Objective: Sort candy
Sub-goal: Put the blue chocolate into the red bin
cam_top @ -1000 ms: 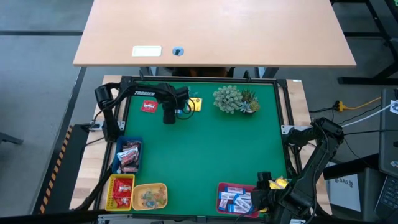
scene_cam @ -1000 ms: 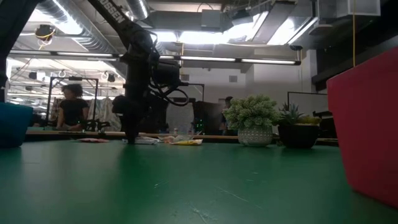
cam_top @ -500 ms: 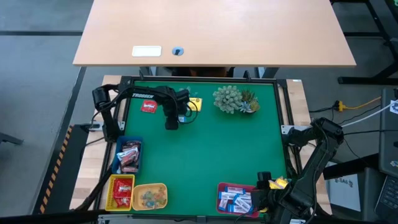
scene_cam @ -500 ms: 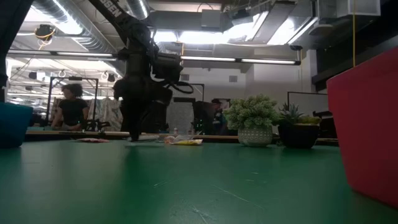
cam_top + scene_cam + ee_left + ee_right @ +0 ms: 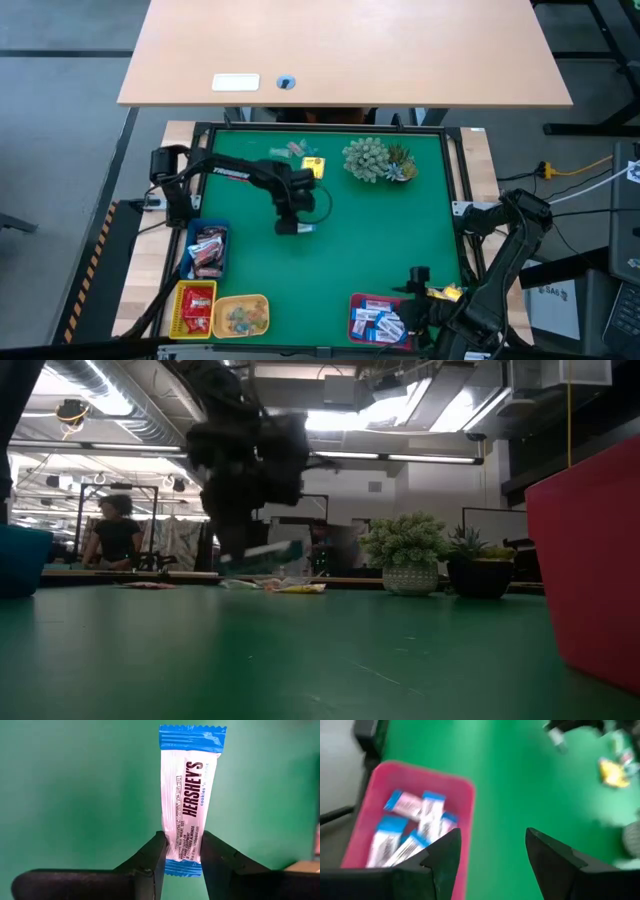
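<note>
Green felt covers the table, seen from above with two dark robot arms working at it. The left gripper hangs over the middle of the mat, left of centre, its two fingers pinched on the lower end of a blue-and-white candy bar. The wrapper sticks straight out past the fingertips, held clear of the mat, which suggests it is being carried rather than set down. In the level view the bar shows as a pale strip under the blurred gripper, above the table surface.

Four small trays sit along the near edge, each apparently gathering one kind of sweet. A blue tray at the near left holds dark red and brown pieces. Nearer, a yellow tray holds red pieces, and a pale orange tray beside it holds clear-wrapped ones. A pink tray at the near right already holds several blue-and-white bars, so the carried bar most likely belongs there.

The right gripper moves just beside the pink tray, its fingers spread wide and holding nothing.

A few unsorted candies lie at the far edge, beside a spiky green plant.
</note>
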`<state>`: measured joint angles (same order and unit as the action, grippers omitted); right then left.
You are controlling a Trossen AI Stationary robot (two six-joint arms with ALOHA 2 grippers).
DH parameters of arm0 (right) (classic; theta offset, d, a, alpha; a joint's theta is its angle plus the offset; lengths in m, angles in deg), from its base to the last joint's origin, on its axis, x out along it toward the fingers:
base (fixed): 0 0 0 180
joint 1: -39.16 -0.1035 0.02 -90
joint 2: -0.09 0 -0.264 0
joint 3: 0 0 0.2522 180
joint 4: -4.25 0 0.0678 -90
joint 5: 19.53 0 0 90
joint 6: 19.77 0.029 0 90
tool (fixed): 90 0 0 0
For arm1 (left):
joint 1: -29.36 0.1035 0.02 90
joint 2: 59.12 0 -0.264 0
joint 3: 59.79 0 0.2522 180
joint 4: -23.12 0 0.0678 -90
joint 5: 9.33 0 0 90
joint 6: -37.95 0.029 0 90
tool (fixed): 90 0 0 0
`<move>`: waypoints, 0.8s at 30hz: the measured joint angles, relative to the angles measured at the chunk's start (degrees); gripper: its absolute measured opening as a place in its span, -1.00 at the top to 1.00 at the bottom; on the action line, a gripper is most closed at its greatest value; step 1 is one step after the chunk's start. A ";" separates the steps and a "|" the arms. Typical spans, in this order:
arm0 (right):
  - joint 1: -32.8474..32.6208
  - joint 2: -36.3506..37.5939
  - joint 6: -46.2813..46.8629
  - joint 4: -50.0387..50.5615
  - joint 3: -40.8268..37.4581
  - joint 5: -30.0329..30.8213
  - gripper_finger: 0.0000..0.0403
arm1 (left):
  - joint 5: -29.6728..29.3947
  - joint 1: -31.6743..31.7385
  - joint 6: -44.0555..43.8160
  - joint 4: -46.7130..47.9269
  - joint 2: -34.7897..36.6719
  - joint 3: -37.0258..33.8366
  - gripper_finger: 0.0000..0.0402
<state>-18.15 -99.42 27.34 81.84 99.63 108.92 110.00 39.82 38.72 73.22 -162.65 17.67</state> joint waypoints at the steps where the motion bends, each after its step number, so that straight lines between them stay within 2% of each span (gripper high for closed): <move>1: 0.56 0.00 -1.03 -0.28 0.00 1.17 -0.11 | 0.30 -1.20 -1.75 -1.72 0.02 0.02 0.55; 5: 4.05 0.00 -8.20 -3.15 0.00 1.75 -0.11 | 0.35 -5.96 -8.74 -9.39 0.04 0.02 0.55; 12: 12.08 -0.02 -26.65 -14.23 0.00 -0.98 -0.11 | 0.20 -13.06 -13.64 -23.22 0.09 0.11 0.55; 17: 17.37 -0.02 -38.99 -20.88 -0.01 -7.53 -0.11 | 0.00 -16.87 -14.22 -31.27 0.09 0.11 0.55; 24: 22.56 -0.02 -46.00 -26.55 -0.02 -17.91 -0.11 | -0.02 -20.51 -14.20 -41.63 0.09 0.11 0.55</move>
<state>4.42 -99.44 -18.66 55.30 99.60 91.02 109.97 19.31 24.52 31.58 -162.56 17.78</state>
